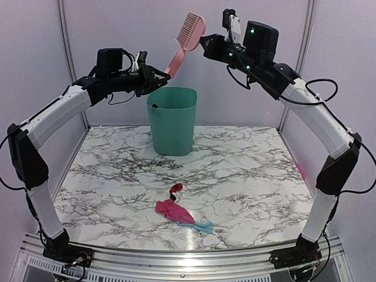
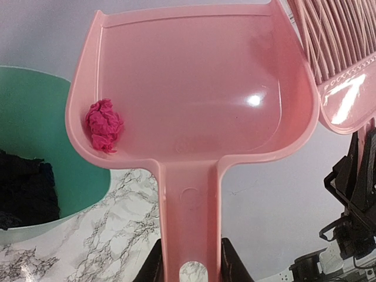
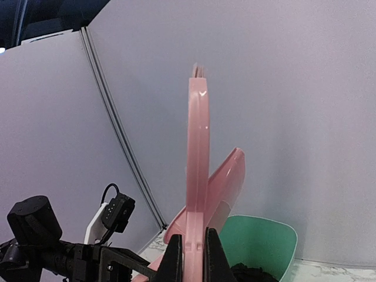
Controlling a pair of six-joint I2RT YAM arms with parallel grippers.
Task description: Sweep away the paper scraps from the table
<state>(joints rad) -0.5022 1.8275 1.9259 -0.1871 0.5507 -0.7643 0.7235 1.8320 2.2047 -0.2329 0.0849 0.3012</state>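
Note:
My left gripper [image 1: 154, 75] is shut on the handle of the pink dustpan [image 2: 194, 88], held tilted above the green bin [image 1: 171, 119]. A magenta paper scrap [image 2: 104, 124] lies in the pan's left corner. My right gripper [image 1: 204, 42] is shut on the pink comb-like brush [image 1: 190, 30], held high beside the pan; the brush also shows in the left wrist view [image 2: 341, 64] and edge-on in the right wrist view [image 3: 197, 170]. Magenta, red and light blue scraps [image 1: 176, 210] lie on the marble table [image 1: 247, 176] near the front. Black scraps [image 2: 23, 188] sit inside the bin.
The bin stands at the back middle of the table. Grey panel walls close the back and sides. A metal rail [image 1: 182, 258] runs along the front edge. A small pink bit [image 1: 301, 170] lies at the table's right edge.

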